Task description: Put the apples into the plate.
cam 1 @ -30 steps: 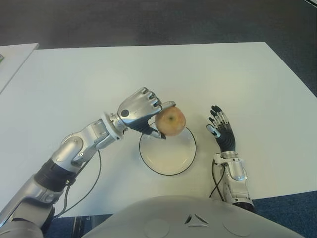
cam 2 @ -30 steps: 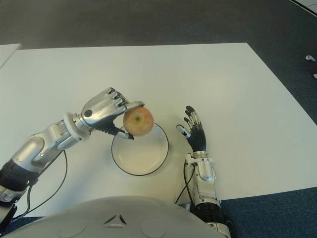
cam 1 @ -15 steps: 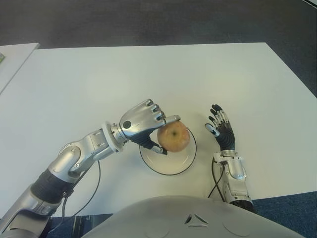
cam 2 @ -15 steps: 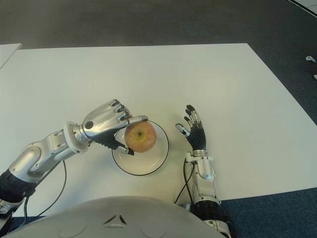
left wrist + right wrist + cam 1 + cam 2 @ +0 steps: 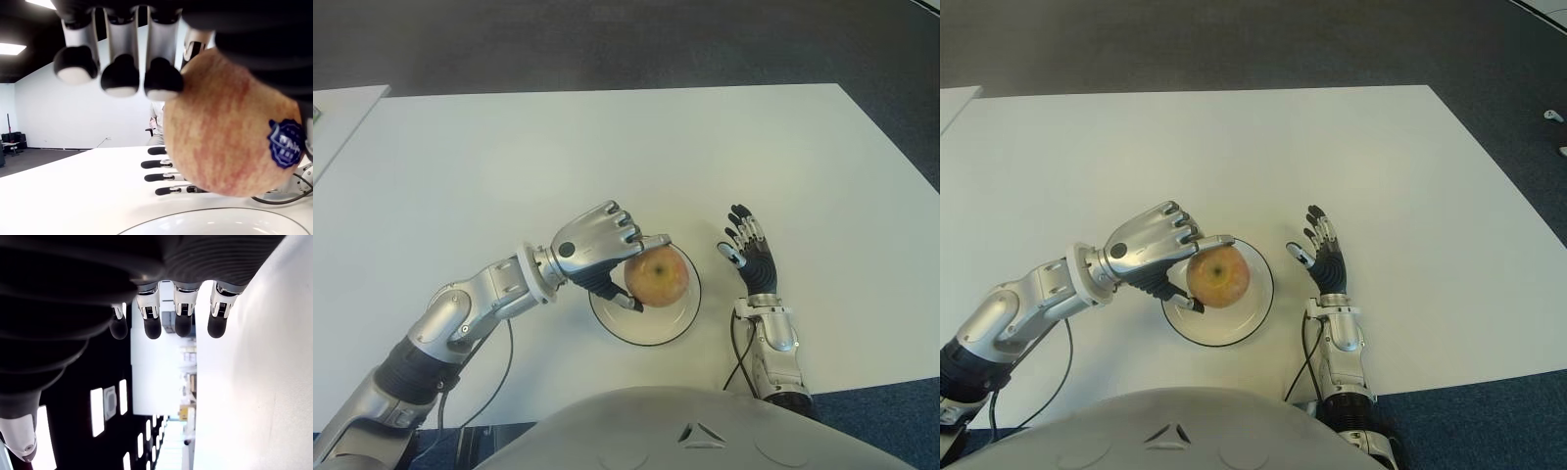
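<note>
I've got the apple [image 5: 657, 278] in my left hand [image 5: 595, 248], index finger along its far side and thumb under its near side, so it's a firm grip w/ the fruit sitting at the right end of the hand. It hangs over the plate [image 5: 677, 324], over the centre-to-back part of it, and the left wrist view shows a clear gap between the apple's underside and the white plate rim below it, so not touching yet. What matters now: the plate lies straight down from the apple, no sideways correction needed as far as I can judge, just lower and let go. Stem end faces up toward the head cam; apple's near round so no long axis to worry abt. Right hand [image 5: 750, 257] shows just right of the plate, fingers spread, holding nothing, idle. Left is obv the working hand. Table [image 5: 489, 157] otherwise bare white around them; no other apple in view.
</note>
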### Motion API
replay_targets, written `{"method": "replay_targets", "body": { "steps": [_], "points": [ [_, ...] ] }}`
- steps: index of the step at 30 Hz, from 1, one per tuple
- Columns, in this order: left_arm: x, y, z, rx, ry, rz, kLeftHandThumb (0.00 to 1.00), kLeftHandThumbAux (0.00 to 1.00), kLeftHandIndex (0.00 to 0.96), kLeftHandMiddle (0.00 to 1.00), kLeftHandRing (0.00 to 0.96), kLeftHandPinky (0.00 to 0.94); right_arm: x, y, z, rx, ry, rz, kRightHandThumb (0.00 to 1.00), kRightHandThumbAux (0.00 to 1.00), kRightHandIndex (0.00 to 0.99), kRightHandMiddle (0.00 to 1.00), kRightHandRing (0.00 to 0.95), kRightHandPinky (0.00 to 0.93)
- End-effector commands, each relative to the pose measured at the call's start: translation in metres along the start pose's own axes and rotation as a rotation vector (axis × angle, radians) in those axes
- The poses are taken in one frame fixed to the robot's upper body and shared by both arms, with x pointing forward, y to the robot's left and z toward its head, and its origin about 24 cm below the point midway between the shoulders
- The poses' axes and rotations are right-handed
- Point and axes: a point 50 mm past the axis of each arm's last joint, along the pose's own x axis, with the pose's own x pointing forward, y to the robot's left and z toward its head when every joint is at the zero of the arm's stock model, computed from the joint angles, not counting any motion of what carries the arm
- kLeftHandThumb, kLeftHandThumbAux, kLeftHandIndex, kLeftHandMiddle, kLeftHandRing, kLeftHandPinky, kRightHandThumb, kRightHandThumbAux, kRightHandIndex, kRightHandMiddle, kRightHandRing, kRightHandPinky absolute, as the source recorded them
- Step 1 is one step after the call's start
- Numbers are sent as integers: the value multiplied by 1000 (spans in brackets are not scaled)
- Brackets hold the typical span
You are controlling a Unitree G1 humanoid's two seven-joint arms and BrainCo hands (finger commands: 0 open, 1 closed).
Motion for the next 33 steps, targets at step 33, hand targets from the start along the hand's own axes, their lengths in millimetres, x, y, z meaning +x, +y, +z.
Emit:
{"method": "replay_targets", "body": {
  "steps": [33],
  "points": [
    [3,-22,-16,29,67,-22,729,696,443,854,853,847,-52,7,-59,49,374,-30,95,543,0,0,0,0]
  ]
}}
